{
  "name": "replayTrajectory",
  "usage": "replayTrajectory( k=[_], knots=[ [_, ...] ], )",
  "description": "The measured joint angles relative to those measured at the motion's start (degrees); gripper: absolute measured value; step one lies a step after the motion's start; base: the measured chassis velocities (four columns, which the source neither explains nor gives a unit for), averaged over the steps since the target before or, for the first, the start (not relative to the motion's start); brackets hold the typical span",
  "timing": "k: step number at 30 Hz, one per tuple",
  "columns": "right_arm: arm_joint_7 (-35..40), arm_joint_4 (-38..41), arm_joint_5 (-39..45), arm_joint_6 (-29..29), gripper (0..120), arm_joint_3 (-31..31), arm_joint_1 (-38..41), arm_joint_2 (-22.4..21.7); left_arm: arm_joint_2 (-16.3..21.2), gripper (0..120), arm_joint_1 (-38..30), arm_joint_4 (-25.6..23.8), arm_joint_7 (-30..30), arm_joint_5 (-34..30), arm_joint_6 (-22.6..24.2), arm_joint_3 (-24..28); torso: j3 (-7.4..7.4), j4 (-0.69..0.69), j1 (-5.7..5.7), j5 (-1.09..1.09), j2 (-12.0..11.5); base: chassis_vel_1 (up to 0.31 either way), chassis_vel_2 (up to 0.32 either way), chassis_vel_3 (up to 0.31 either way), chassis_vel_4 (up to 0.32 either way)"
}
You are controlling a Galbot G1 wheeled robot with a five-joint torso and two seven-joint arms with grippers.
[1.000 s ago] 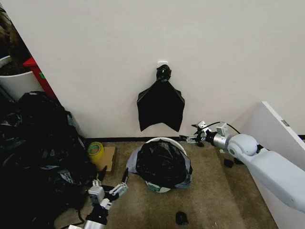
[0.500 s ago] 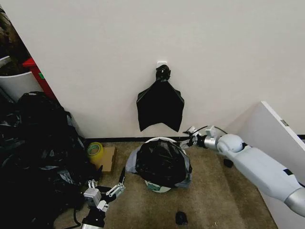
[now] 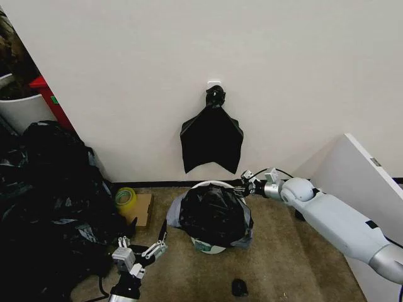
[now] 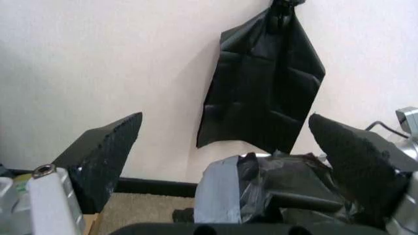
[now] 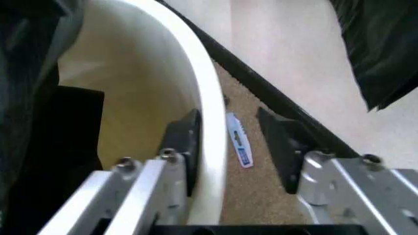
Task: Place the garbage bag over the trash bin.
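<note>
The trash bin (image 3: 212, 248) stands on the carpet by the wall, its cream rim (image 5: 210, 112) bare on the far side. The garbage bag (image 3: 213, 214) is bunched black and glossy in and over the bin's mouth, with greyish folds hanging down both sides. My right gripper (image 3: 243, 185) is at the bin's far right rim. In the right wrist view this gripper (image 5: 230, 120) is closing and straddles the rim, one finger (image 5: 185, 142) inside and one outside. My left gripper (image 3: 142, 249) hovers above rim height to the bin's left, open and empty, its fingers (image 4: 103, 157) spread wide towards the bag (image 4: 287, 181).
A flat black bundle (image 3: 212, 139) hangs from a wall hook above the bin. A heap of black bags (image 3: 44, 189) fills the left. A yellow tape roll (image 3: 126, 197) sits on cardboard. A white panel (image 3: 365, 182) leans at right. A small black object (image 3: 239, 287) lies on the carpet.
My right gripper has moved left along the wall to the bin's rim and now straddles it. My left gripper rose a little, then held still.
</note>
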Motion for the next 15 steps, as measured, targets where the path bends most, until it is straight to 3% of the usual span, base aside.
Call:
replayTrajectory(
  k=[5,9,15],
  knots=[
    [-0.1,0.0,0.0,0.0,13,0.0,-0.3,0.2,-0.2,100,-0.1,0.2,0.0,0.0,-0.1,0.3,0.0,-0.01,0.0,0.03,0.0,0.0,0.0,0.0,0.0],
    [0.1,0.5,0.4,-0.2,3,0.3,-1.2,0.2,-0.2,100,-0.3,0.3,0.0,-0.1,-0.1,0.6,-0.01,-0.01,0.0,0.04,0.0,0.0,0.0,0.0,0.0],
    [3.9,3.5,3.5,-1.7,3,1.5,-3.5,-0.9,-0.3,100,-0.6,0.4,-0.1,-0.4,0.0,0.8,0.0,-0.01,0.0,0.05,0.0,0.0,0.0,0.0,0.0]
  ],
)
